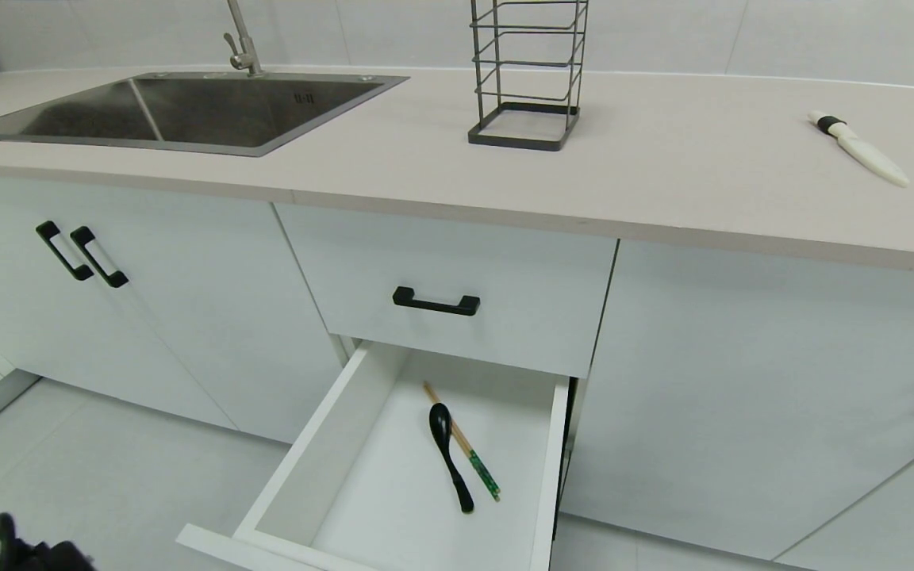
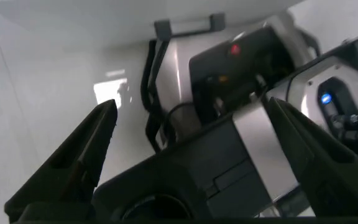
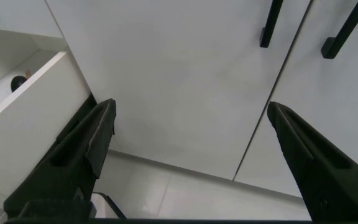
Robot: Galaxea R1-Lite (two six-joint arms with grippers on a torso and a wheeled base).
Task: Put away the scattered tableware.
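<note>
No legible text, labels or numbers anywhere.

Pale countertop has a sink set in at one end, a wire rack standing mid-counter, and a white utensil lying at the far end. The open drawer below has a black spoon and chopsticks lying alongside each other.

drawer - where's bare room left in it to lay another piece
The widest bare patch of the open drawer is between its left wall and the black spoon. A narrower strip runs between the chopsticks and the right wall. Crowded: right of centre, where spoon and chopsticks lie together.
</note>
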